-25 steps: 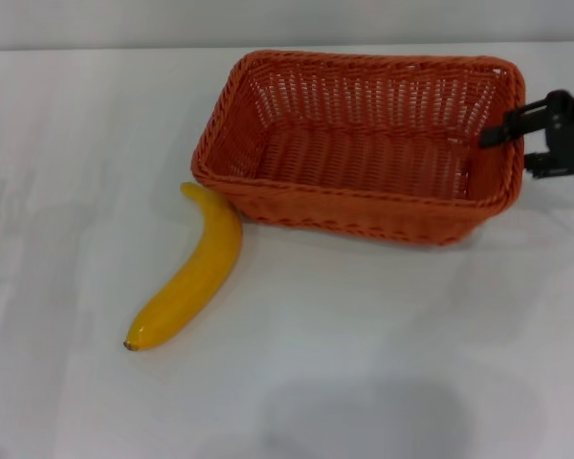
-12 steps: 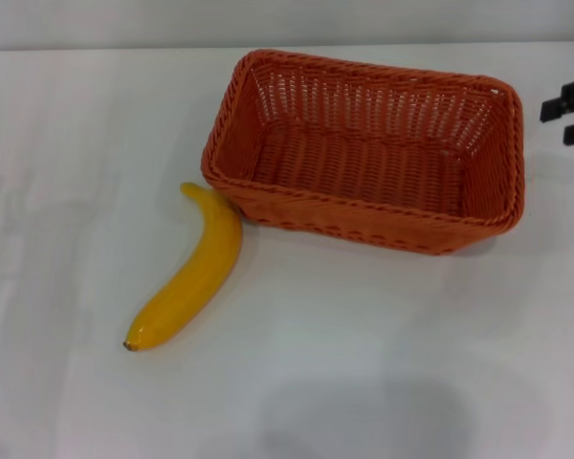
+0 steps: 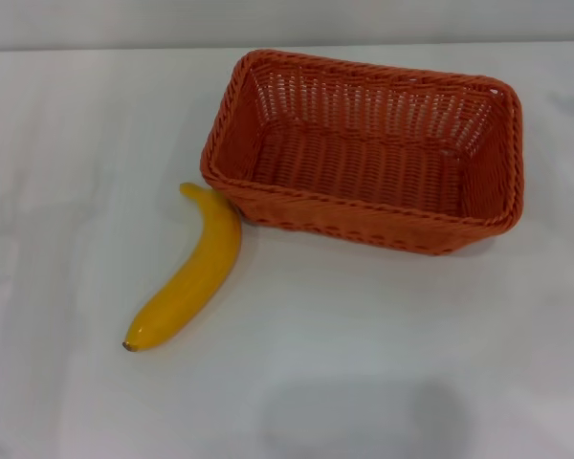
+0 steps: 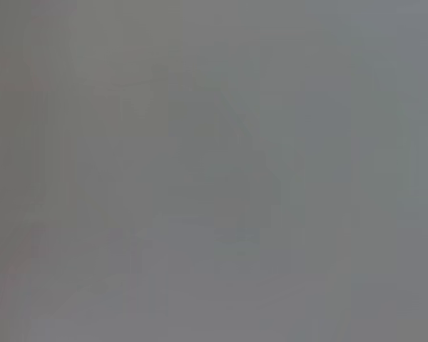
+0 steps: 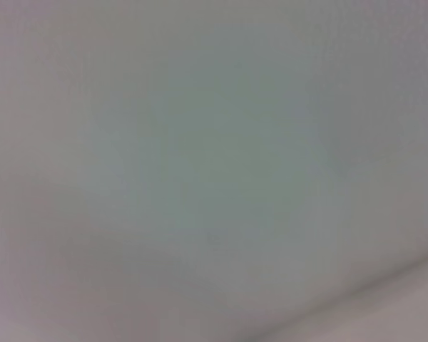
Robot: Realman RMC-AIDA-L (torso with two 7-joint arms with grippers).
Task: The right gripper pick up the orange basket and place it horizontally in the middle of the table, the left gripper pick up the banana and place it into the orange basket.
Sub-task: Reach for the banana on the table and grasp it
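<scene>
You are looking down from the head camera at a white table (image 3: pixel 383 373). The orange basket (image 3: pixel 368 150) sits upright on the table, toward the far side and slightly right of centre, its long side running across your view with a slight tilt, the right end a little nearer to you. Its open top faces up and nothing lies inside it. The banana (image 3: pixel 187 273) lies flat on the table to the basket's left and nearer to you. Its upper end touches or all but touches the basket's near left corner, and its dark tip points toward the near left of the table.

Neither gripper appears in the head view. The left wrist view gives you only a flat grey blur, and the right wrist view only a pale blurred surface, so you cannot tell whether either gripper's fingers are apart or together. Nothing holds the basket or the banana.
</scene>
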